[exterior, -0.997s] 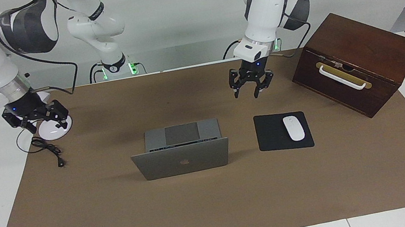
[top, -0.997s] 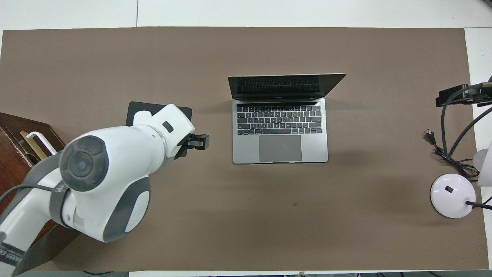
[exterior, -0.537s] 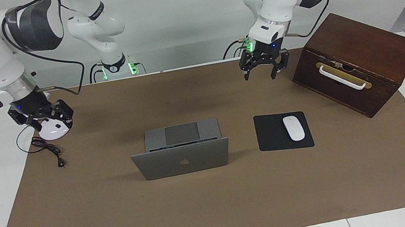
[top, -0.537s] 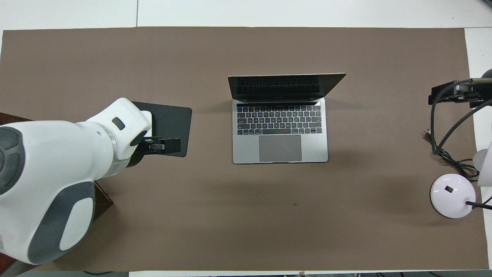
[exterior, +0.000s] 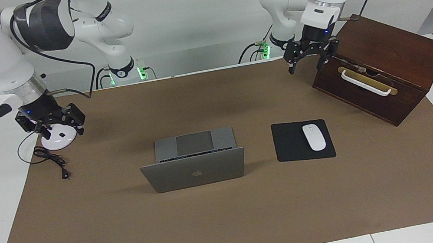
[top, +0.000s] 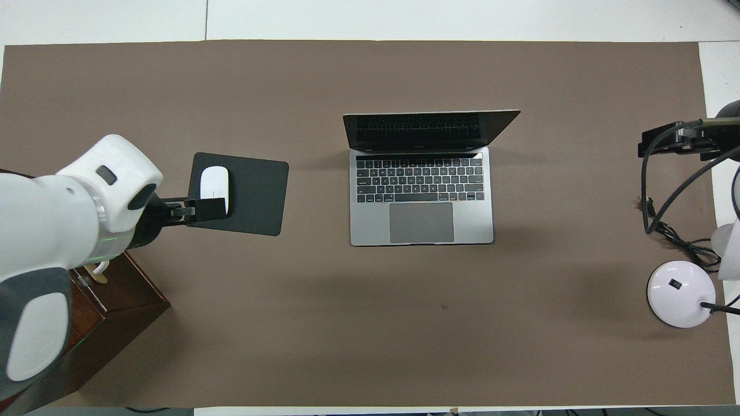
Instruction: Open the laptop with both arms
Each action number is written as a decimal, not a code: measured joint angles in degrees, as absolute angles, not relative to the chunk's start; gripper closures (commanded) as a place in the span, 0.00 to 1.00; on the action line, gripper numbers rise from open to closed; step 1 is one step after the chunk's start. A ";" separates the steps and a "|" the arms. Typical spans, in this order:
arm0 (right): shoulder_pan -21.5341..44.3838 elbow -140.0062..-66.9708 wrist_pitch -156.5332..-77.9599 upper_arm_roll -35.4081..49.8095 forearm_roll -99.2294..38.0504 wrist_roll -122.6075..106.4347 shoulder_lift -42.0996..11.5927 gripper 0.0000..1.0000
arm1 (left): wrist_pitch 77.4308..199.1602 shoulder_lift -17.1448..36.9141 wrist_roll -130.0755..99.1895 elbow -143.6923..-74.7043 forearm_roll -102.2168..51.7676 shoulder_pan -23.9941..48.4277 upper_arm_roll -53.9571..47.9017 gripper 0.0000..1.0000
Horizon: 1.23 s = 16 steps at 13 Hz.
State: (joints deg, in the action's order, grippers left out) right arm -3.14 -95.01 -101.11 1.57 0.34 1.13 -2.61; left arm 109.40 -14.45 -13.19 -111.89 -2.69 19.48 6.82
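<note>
White mouse [exterior: 314, 137] on black mouse pad [exterior: 290, 144], wooden box [exterior: 382, 63], lamp base [exterior: 56, 140], brown mat [exterior: 233, 220]

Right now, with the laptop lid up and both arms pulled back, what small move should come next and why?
Probably none on the laptop: its lid stands up, keys and trackpad showing. Neither arm touches it. The left gripper hangs open beside the wooden box; the right gripper hangs open over the right side of the mat. I would just ease both arms to rest.
</note>
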 measured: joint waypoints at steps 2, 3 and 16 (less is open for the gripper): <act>-2.54 -95.01 -101.11 1.57 0.34 1.13 -2.52 0.00 | 107.07 -14.03 -7.87 -109.31 -1.97 14.63 6.89 0.00; -2.51 -95.01 -101.11 1.57 0.34 1.13 -2.52 0.00 | 106.84 -13.76 -5.09 -108.62 -1.77 12.53 6.92 0.00; -2.53 -95.01 -101.11 1.51 0.34 1.13 -2.39 0.00 | 90.57 -6.60 -0.01 -94.56 -0.88 4.76 7.09 0.00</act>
State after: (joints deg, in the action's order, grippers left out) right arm -2.53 -95.01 -101.11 1.51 0.34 1.13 -2.39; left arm 90.57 -6.60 -0.01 -94.56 -0.88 4.76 7.09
